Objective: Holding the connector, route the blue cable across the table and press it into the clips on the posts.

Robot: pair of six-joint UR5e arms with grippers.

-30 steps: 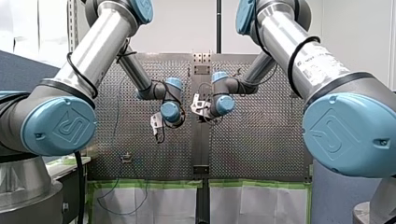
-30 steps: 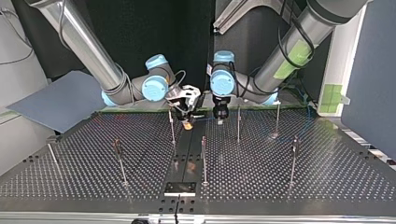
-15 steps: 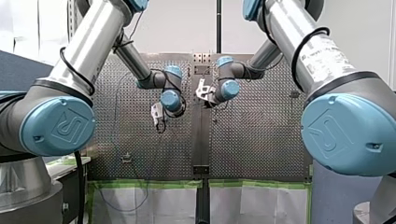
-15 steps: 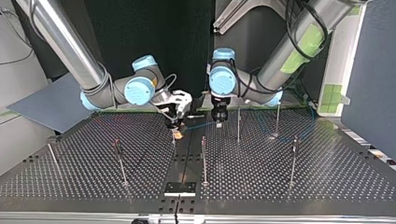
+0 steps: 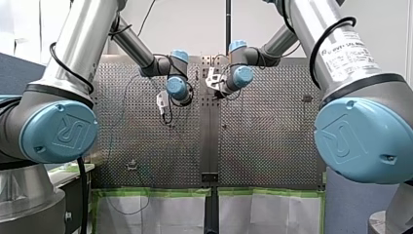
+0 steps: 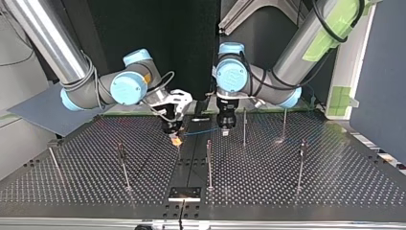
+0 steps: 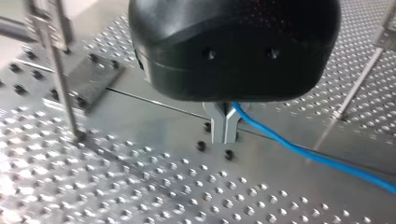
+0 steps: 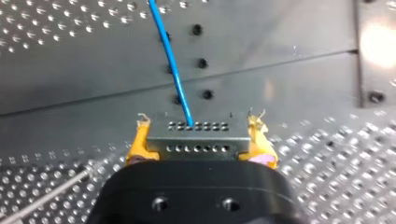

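Right pincer (image 8: pixel 199 135) clamps the connector (image 8: pixel 198 145); blue cable (image 8: pixel 170 56) runs ahead toward eleven o'clock, seemingly pinched by the shut left pincer (image 7: pixel 225 128).

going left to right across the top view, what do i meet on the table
far-left post, second post, my right end effector holding the connector, centre post, my left end effector, post beside it, rear post, far-right post; blue cable spans the end effectors, so left out
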